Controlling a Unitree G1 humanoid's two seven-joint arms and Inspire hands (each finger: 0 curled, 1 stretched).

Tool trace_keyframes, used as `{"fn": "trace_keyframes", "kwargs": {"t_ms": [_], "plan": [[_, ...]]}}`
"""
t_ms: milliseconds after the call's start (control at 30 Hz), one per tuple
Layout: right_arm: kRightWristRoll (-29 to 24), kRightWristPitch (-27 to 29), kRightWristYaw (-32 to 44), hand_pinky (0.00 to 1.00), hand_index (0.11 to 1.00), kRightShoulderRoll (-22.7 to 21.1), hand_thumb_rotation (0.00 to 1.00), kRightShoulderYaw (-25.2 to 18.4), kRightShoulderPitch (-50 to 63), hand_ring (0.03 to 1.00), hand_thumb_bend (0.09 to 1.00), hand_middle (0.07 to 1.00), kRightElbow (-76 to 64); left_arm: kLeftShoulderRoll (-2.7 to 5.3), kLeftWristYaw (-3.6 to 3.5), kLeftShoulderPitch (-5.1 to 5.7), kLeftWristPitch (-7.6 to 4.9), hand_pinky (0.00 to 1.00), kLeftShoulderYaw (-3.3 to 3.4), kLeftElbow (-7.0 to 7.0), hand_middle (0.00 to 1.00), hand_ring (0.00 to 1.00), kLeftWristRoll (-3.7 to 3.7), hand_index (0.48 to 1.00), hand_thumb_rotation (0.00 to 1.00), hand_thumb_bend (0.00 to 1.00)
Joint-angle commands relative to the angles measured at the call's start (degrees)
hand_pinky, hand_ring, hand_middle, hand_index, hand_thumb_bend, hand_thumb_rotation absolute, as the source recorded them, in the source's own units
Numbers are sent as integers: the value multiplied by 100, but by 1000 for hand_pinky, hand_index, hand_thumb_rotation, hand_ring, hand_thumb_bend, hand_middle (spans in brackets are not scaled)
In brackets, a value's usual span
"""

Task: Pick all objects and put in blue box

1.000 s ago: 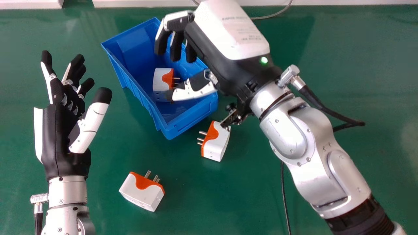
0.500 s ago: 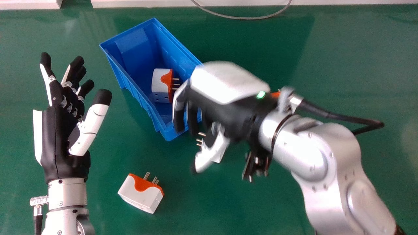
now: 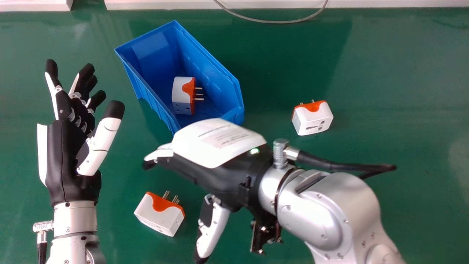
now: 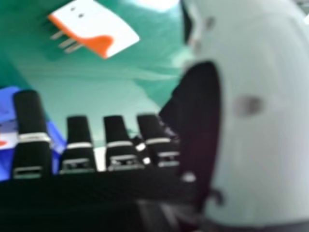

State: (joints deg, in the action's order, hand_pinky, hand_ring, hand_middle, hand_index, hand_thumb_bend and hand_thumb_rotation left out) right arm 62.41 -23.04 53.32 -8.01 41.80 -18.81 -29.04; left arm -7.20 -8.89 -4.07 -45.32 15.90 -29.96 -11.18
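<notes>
Head view: one blocky white-and-orange plug adapter [image 3: 158,215] lay between the left robot hand [image 3: 67,154] and right robot hand [image 3: 220,179], both spread; the right covered the blue plastic box's [image 3: 154,47] near corner. A second adapter [image 3: 180,96] sat inside, a third adapter [image 3: 313,119] rightward.

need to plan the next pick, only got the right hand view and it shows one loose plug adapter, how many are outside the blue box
Observer: At least two: one plug adapter right of the blue box, another nearer the robot.
Operator: is my other side free
Observer: Yes, the left robot hand holds nothing.
Operator: anything lying past the far side of the box
Observer: A thin grey cable, looping from the far edge.
</notes>
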Motion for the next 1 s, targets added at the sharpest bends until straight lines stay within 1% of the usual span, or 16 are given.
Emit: {"fn": "trace_keyframes", "kwargs": {"t_ms": [0,67,133,200,333,400,467,567,600,633,667,700,800,867,900,967], "plan": [[109,75,-170,604,903,160,150,51,6,898,898,924,119,-14,13,34,-2,884,-19,157,922,933,25,916,545,802],[90,104,-240,602,916,219,144,63,4,913,906,937,279,-15,10,27,3,883,-19,158,923,934,14,917,550,809],[36,147,-381,607,930,270,130,61,8,932,910,955,459,-25,21,14,-8,882,-17,148,922,935,33,917,556,817],[-24,189,-493,607,933,312,123,57,-8,936,911,960,647,-35,47,9,-18,881,-14,144,921,934,69,916,560,820],[-340,348,-679,648,937,431,101,74,-205,957,902,972,1424,-31,47,7,54,881,-15,182,918,931,26,913,568,832],[-432,502,-834,653,934,448,96,129,-293,952,902,968,1792,-34,56,-1,50,880,-14,176,917,930,40,911,567,837],[-497,687,-1018,649,921,457,92,214,-376,933,895,955,2163,-46,46,-8,34,882,-16,159,917,931,50,912,570,843],[-579,944,-1307,645,916,503,92,330,-465,924,892,950,2644,-36,26,-25,74,884,-15,165,918,932,-3,913,571,844],[-598,1038,-1447,637,905,511,63,363,-475,912,862,940,2771,-34,20,-33,66,884,-14,158,917,932,-12,912,566,850],[-615,1144,-1599,622,885,520,32,409,-497,889,806,922,2920,-33,18,-39,74,884,-15,161,916,930,-18,911,559,853],[-643,1248,-1718,622,885,530,32,453,-529,889,806,922,3063,-35,38,-43,72,884,-13,158,916,930,4,911,559,853],[-655,1337,-1863,622,885,551,32,492,-544,889,806,922,3196,-37,29,-49,69,884,-14,154,916,930,-1,911,559,853],[-623,1518,-2238,596,832,588,10,611,-534,814,764,866,3409,-43,17,-71,74,889,-14,139,916,933,-14,910,555,854],[-613,1631,-2430,563,780,589,3,691,-520,744,769,809,3478,-35,-12,-83,80,885,-16,136,914,931,-57,908,548,853],[-619,1667,-2529,563,780,596,3,714,-494,744,769,809,3504,-33,-18,-90,71,885,-17,127,914,931,-62,908,548,853],[-654,1747,-2734,545,758,605,1,733,-440,709,760,779,3549,-30,-2,-99,62,885,-16,113,914,931,-43,908,545,850]]}}
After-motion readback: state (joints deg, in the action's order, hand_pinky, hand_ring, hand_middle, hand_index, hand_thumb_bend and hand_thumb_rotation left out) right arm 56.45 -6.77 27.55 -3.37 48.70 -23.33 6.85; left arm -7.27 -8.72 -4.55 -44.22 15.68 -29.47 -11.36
